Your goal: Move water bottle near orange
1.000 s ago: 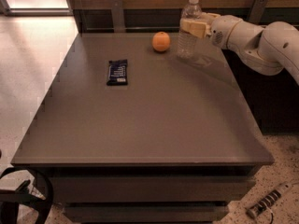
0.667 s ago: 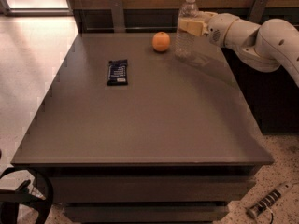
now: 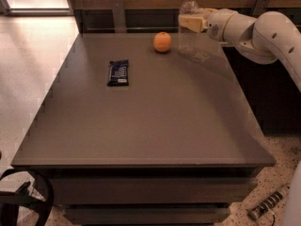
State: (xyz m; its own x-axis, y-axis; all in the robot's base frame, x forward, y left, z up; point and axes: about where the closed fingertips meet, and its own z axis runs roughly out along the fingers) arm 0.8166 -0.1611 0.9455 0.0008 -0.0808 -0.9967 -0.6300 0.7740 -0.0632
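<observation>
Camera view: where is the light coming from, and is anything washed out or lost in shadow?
In the camera view, light comes from the upper left, where the floor is washed out; the table carries a soft sheen on that side; the bottle, held by the gripper at the far edge, throws a faint shadow rightward; beneath the table is dark.

One camera looks from high above the near edge of the worktop (image 3: pixel 155 121), down and across to its far side, taking in the whole top; the claw (image 3: pixel 189 22) grips the water bottle (image 3: pixel 188 42) far right.
</observation>
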